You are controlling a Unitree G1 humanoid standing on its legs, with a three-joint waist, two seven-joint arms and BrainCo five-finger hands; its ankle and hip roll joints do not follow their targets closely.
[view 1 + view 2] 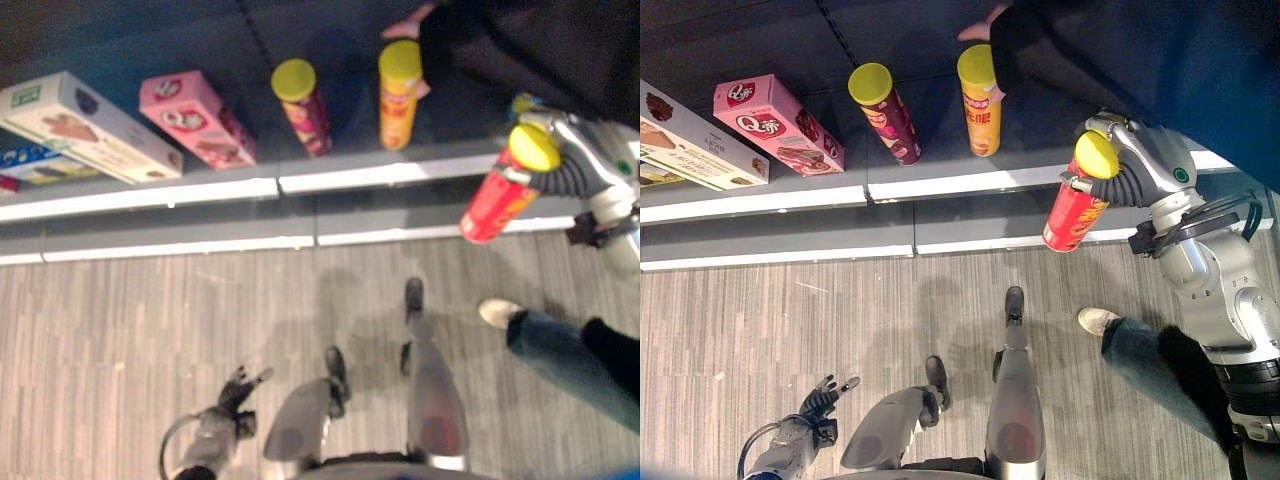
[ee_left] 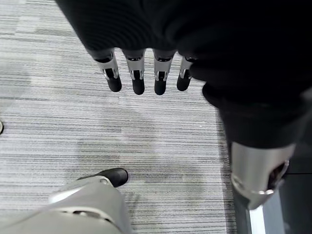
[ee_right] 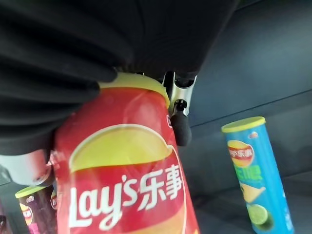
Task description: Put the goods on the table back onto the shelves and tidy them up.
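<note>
red can [image 3: 126, 170] sits nearest the lens, clamped in the right hand [image 1: 1120, 170] near its yellow lid, tilted at three o'clock off the shelf [image 1: 940, 185] edge, presumably for placing. beyond it stand a blue can [image 3: 253, 170], orange can [image 1: 980, 100], maroon can [image 1: 885, 110] and pink box [image 1: 775, 125]. left hand [image 2: 141, 73] hangs with fingers straight, empty, at seven o'clock.

A person's sleeved arm [image 1: 1060, 50] reaches over; their shoe [image 1: 1096, 320] on striped floor [image 1: 770, 330].

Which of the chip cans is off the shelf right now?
The red can, gripped in the right hand at the shelf edge. The maroon can, orange can and blue can all stand on the shelf.
</note>
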